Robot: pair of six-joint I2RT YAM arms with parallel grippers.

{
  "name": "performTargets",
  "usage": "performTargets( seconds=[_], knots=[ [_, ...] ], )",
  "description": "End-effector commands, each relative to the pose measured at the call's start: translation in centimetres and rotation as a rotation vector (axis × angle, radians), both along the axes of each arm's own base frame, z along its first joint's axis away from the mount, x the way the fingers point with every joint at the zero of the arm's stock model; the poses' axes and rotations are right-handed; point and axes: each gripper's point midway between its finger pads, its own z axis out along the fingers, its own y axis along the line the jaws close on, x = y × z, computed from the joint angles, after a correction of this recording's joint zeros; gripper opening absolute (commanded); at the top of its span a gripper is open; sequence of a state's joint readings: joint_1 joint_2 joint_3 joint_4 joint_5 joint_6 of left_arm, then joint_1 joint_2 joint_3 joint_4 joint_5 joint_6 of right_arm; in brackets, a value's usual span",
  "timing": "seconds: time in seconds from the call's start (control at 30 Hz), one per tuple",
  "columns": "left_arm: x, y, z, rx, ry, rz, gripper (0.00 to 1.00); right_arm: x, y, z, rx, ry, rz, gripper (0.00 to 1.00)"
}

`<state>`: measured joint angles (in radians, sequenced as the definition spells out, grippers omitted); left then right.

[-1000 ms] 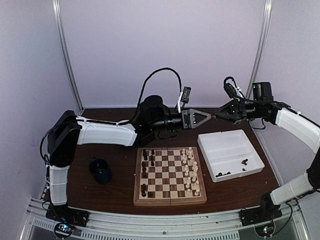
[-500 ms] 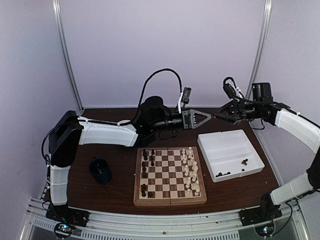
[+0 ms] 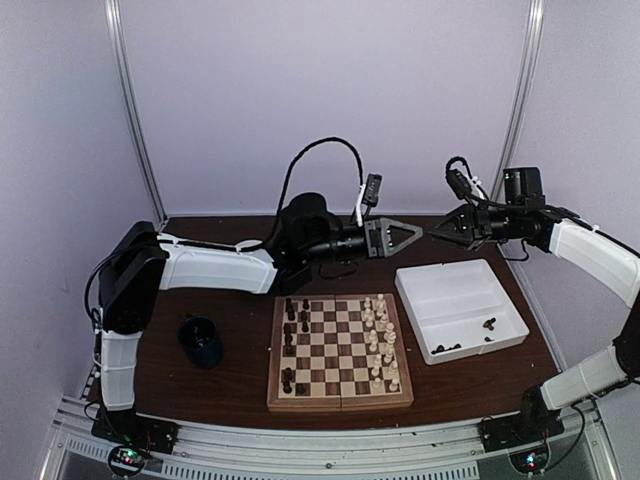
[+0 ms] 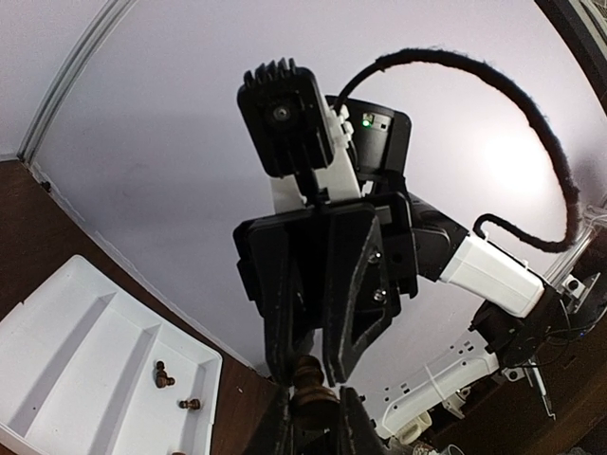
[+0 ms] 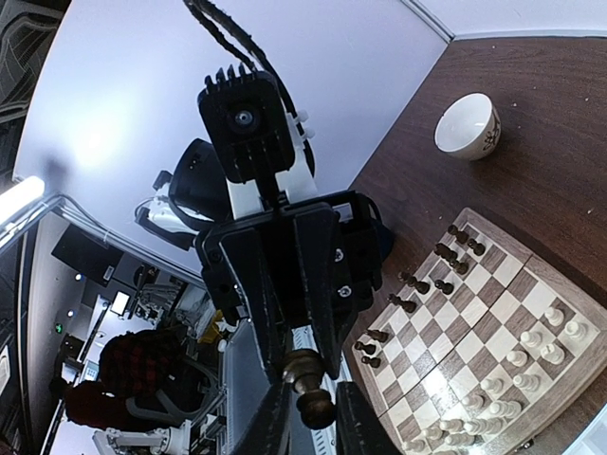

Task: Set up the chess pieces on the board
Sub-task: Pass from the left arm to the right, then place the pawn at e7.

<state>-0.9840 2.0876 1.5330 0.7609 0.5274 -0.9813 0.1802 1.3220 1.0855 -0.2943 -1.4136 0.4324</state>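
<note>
**Top view.** The left hand (image 3: 416, 234) and the right hand (image 3: 434, 232) meet tip to tip in the air over the back of the surface (image 3: 240, 385), behind the board (image 3: 340, 403). Compared with one second earlier, the right hand's fingers have drawn closer together. Both arms, the board and everything on it sit as before. On the board, dark pieces (image 3: 290, 335) occupy the left columns and pale pieces (image 3: 380, 340) the right columns. A white tray (image 3: 450, 290) lies just right of the board, with a few loose dark pieces (image 3: 488, 324) inside. A dark cup (image 3: 202, 340) stands left of the board.

**Left wrist view.** The left hand is clamped on a dark chess piece (image 4: 309, 377). The right hand's fingertips close on the far end of that piece. The right hand fills the centre and hides what lies behind it. The tray shows at lower left.

**Right wrist view.** The same piece sits between the right hand's fingers, which are still closing on it, while the left hand grips its other end. The left hand blocks the middle of the view. The board and a white cup lie to its right.
</note>
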Motion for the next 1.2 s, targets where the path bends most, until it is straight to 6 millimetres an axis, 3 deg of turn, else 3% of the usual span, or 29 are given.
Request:
performTargets(
  seconds=[0.0,0.1,0.2,0.3,0.43,0.57,0.8,1.0,1.17],
  knots=[
    [0.3,-0.3,1.4,-0.049,-0.017,0.003,0.1,-0.7,0.2,1.1,0.016,-0.05,0.022,0.18],
    [0.5,-0.3,0.8,-0.024,-0.011,0.015,0.17,-0.7,0.1,1.3,0.011,-0.067,0.021,0.14],
    [1.2,0.1,-0.5,0.038,-0.008,0.063,0.35,-0.7,-0.1,0.7,-0.05,-0.073,0.008,0.12],
    [1.9,1.5,-1.3,0.122,-0.053,0.134,0.45,-0.6,-0.5,-0.1,-0.166,-0.162,0.005,0.1],
    [2.1,4.6,-2.2,0.273,-0.156,0.249,0.51,-0.4,-0.5,-1.6,-0.336,-0.24,0.022,0.09],
    [2.6,10.0,-3.3,0.443,-0.212,0.42,0.56,-0.8,0.9,-3.0,-0.531,-0.373,0.088,0.08],
    [3.8,23.1,-6.2,0.724,-0.141,0.769,0.61,-1.2,5.0,-5.7,-0.786,-0.536,0.259,0.07],
    [2.8,30.8,-4.4,0.718,-0.137,0.976,0.65,-1.8,9.5,-8.1,-0.937,-0.643,0.413,0.06],
    [1.6,34.6,-2.8,0.705,-0.15,1.068,0.67,-2.8,14.0,-10.3,-0.992,-0.709,0.53,0.05]
  ],
)
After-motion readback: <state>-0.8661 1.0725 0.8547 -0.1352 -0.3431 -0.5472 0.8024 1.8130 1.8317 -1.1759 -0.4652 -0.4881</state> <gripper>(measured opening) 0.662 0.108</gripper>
